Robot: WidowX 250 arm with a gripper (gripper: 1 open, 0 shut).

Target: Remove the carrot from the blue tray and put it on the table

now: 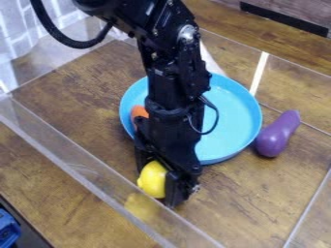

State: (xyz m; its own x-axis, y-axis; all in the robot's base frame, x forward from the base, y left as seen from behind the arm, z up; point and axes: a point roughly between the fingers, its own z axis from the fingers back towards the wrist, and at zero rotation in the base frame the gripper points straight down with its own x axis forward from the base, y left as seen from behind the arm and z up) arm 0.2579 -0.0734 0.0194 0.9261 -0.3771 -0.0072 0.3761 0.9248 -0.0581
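The blue tray lies in the middle of the wooden table. At its left side a small orange patch shows beside the arm; it looks like the carrot, mostly hidden by the arm. My black gripper points down at the tray's front edge, low over the table. A yellow lemon sits right against its fingers. Whether the jaws press on the lemon is unclear from this angle.
A purple eggplant lies on the table just right of the tray. Clear acrylic walls border the tabletop at the front and left. The arm rises over the tray's left half.
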